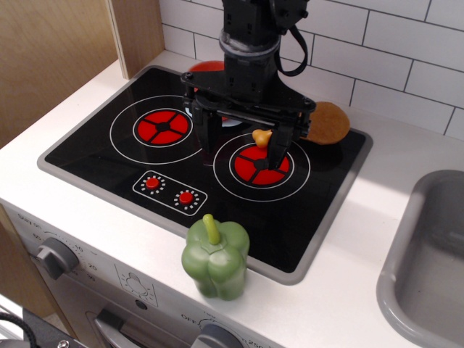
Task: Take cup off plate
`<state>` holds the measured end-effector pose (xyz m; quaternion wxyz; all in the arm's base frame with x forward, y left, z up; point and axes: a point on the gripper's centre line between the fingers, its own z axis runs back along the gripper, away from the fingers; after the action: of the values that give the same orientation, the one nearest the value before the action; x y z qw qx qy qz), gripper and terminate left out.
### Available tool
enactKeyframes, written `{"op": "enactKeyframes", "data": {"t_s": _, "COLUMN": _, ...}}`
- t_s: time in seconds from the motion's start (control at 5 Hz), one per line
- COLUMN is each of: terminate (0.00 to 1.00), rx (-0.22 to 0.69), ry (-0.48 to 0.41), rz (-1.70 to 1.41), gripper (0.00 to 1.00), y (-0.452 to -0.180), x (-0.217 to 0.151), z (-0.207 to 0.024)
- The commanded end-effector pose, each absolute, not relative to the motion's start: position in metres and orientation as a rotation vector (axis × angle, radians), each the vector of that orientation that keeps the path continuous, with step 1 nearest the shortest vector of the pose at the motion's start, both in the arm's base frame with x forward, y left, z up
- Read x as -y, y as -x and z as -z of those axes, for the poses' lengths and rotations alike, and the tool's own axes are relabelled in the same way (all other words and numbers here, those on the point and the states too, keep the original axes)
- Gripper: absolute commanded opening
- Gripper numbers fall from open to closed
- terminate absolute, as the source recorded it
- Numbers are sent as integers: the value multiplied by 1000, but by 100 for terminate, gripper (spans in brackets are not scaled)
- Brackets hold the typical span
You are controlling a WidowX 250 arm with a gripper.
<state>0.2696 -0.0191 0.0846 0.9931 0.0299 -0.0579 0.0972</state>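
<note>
My gripper (243, 145) hangs open over the black stovetop, its two dark fingers spread wide. The left finger is between the two burners and the right finger is over the right burner (261, 165). Only a small yellow-orange piece is between the fingers. A red-orange rounded shape, the cup (205, 67), shows behind the arm at the stove's back edge. The arm hides most of it, and its handle does not show. The light-blue plate is mostly hidden. A pale sliver (230, 122) of it shows behind the gripper bar.
A brown round toy (328, 122) lies at the stove's back right corner. A green toy pepper (216, 257) stands at the front edge. A small yellow-orange piece (261, 135) sits by the right finger. The left burner (163, 128), a wooden panel (138, 32) at the back left and the grey sink (428, 261) at the right also show.
</note>
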Motion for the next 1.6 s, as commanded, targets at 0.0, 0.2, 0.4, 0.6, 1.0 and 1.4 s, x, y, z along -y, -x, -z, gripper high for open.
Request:
{"op": "enactKeyframes", "data": {"t_s": 0.0, "terminate": 0, "rx": 116, "ry": -60, "rz": -195, "gripper": 100, "y": -270, "x": 19, "z": -85}}
{"op": "enactKeyframes", "data": {"t_s": 0.2, "terminate": 0, "rx": 138, "ry": -51, "rz": -191, "gripper": 100, "y": -276, "x": -2, "z": -85}}
{"op": "enactKeyframes", "data": {"t_s": 0.4, "terminate": 0, "rx": 144, "ry": -20, "rz": -174, "gripper": 100, "y": -282, "x": -24, "z": -91}}
{"op": "enactKeyframes", "data": {"t_s": 0.6, "terminate": 0, "rx": 139, "ry": -7, "rz": -179, "gripper": 100, "y": -289, "x": -40, "z": -89}}
{"op": "enactKeyframes", "data": {"t_s": 1.0, "terminate": 0, "rx": 154, "ry": -5, "rz": -198, "gripper": 100, "y": -308, "x": -47, "z": -90}}
{"op": "enactKeyframes", "data": {"t_s": 1.4, "terminate": 0, "rx": 234, "ry": -37, "rz": -211, "gripper": 100, "y": -315, "x": -42, "z": -80}}
